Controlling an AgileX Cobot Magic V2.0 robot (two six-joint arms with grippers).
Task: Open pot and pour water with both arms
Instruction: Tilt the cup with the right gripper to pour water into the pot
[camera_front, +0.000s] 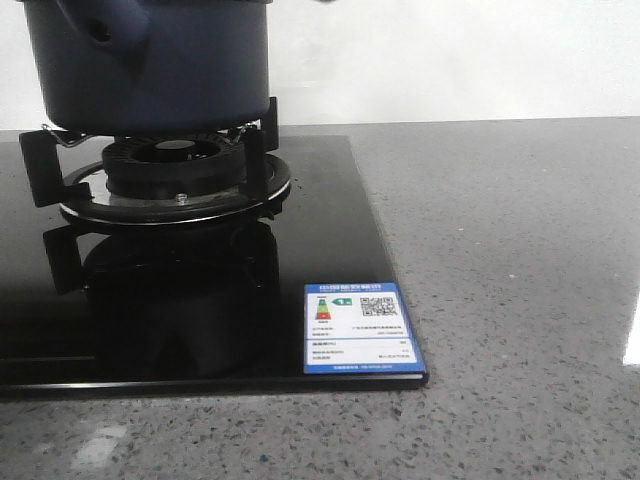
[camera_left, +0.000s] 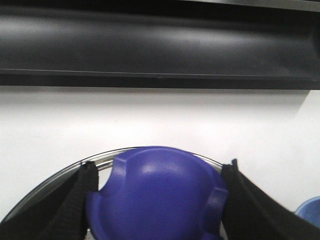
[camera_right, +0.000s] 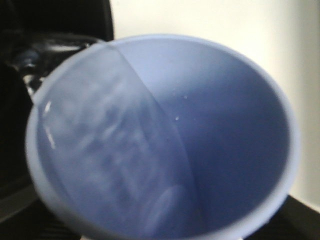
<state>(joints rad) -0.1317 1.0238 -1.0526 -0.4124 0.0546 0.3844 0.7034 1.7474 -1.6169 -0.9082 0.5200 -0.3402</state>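
The dark navy pot (camera_front: 150, 70) stands on the gas burner (camera_front: 175, 165), its stubby handle (camera_front: 100, 25) toward me; its top is cut off by the frame. My left gripper (camera_left: 157, 200) is shut on the blue knob (camera_left: 157, 190) of the lid, a black finger (camera_left: 75, 200) on each side. The lid's metal rim (camera_left: 60, 175) shows behind the knob against the white wall. The right wrist view is filled by the pale-blue cup (camera_right: 235, 130), tilted, with water (camera_right: 110, 150) lying slanted inside. My right fingers are hidden under the cup. Neither gripper shows in the front view.
The black glass stove top (camera_front: 330, 220) carries a blue energy label (camera_front: 360, 328) at its front right corner. Grey speckled counter (camera_front: 520, 250) lies to the right. A dark hood (camera_left: 160, 45) hangs above the lid. The cup's edge shows in the left wrist view (camera_left: 309, 210).
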